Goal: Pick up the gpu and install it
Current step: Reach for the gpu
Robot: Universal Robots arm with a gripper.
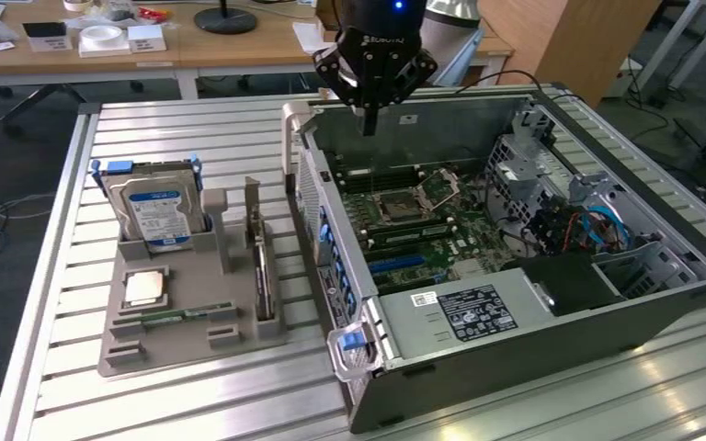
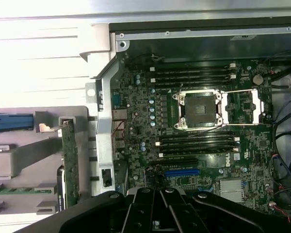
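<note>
Slatted table (image 1: 169, 129): end effector (image 1: 370, 124) clenched, empty, over open case (image 1: 623, 317); gpu (image 1: 258, 262) edge-up in holder (image 1: 176, 344).

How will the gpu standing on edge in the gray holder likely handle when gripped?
The gpu is a thin flat board, so probably stiff and light. Standing on edge in a slot of the gray holder, it would likely tip once lifted free of support. Its exposed green circuitry suggests a hard pinch could damage it.
</note>
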